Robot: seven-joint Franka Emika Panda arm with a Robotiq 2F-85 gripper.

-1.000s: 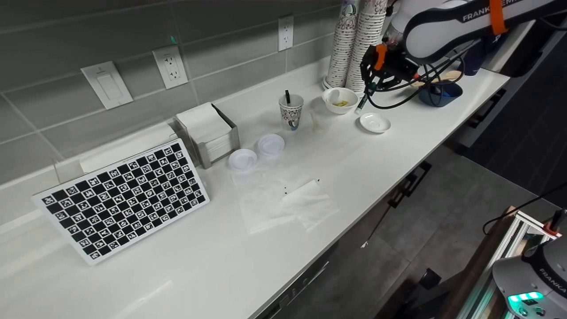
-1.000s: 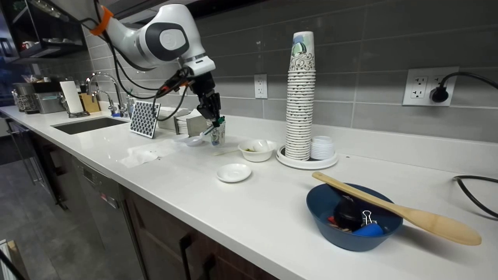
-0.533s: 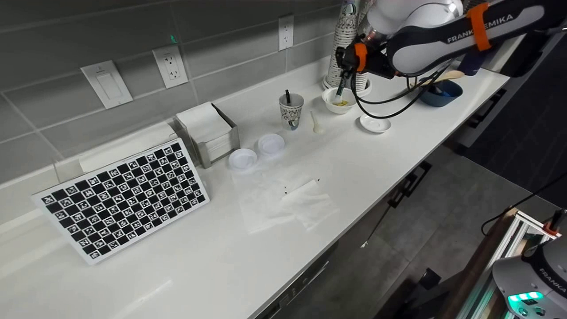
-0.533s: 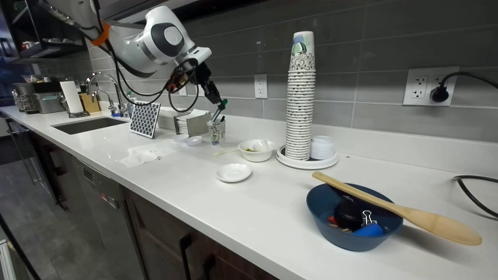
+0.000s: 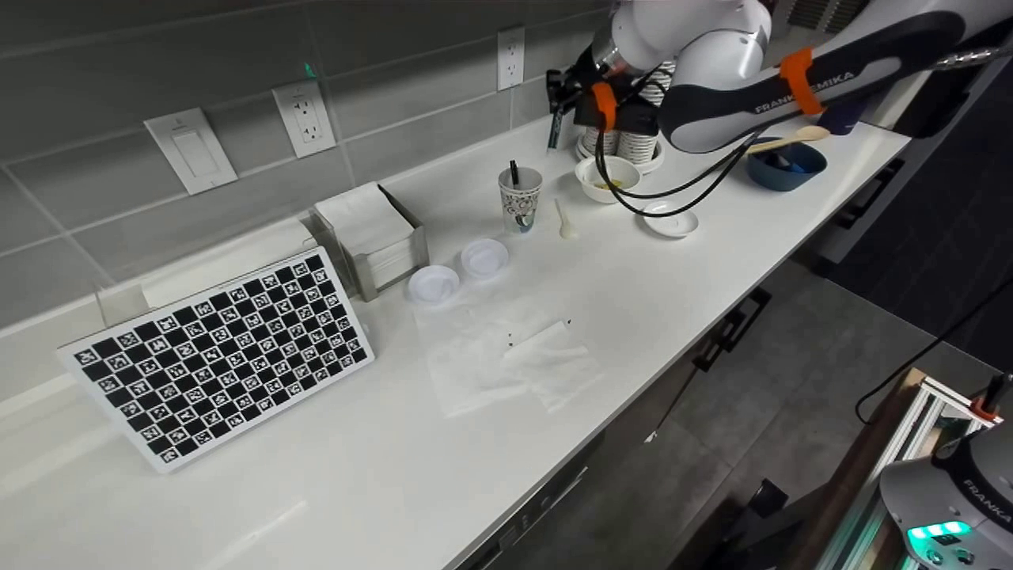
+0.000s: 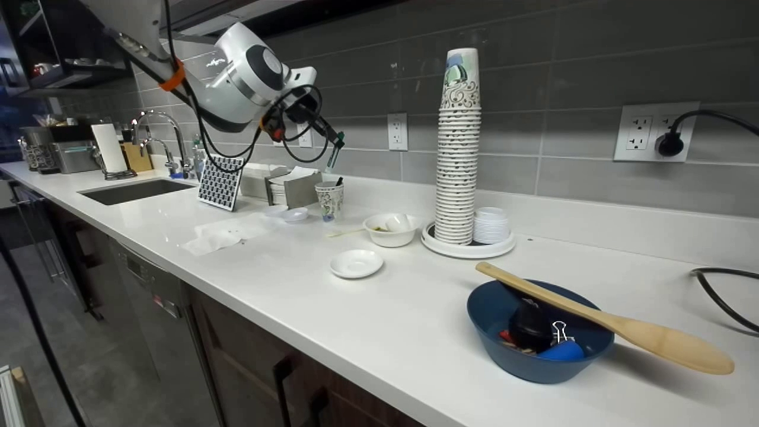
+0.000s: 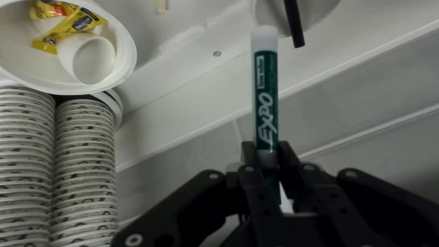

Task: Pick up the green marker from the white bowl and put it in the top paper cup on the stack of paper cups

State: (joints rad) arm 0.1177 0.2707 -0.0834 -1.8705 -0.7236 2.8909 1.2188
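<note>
My gripper (image 7: 267, 156) is shut on the green marker (image 7: 265, 99) near its capped end; the white end points away from the jaws. In both exterior views, the gripper (image 6: 339, 140) (image 5: 559, 95) holds the marker (image 6: 334, 158) (image 5: 555, 131) in the air, slightly tilted. A paper cup (image 5: 520, 207) (image 6: 329, 204) stands on the counter with a black pen in it. In an exterior view the marker's lower end shows just above the cup rim; in the wrist view it appears beside the rim (image 7: 317, 20). The white bowl (image 6: 391, 238) (image 5: 599, 190) (image 7: 17, 61) holds yellow packets and a small white cup.
Tall columns of cups (image 6: 458, 172) (image 7: 84, 164) stand on a round tray beside the bowl. A white saucer (image 5: 669, 222), a pale spoon (image 5: 565, 222), translucent tubs (image 5: 434, 285) and a napkin holder (image 5: 372, 237) are around. A blue bowl (image 6: 539, 362) carries a wooden spoon (image 6: 664, 341). The tiled wall (image 5: 443, 103) runs behind.
The gripper has moved towards the wall and up, carrying the marker. The marker has turned steeper, from in front of the cup to above its rim in an exterior view.
</note>
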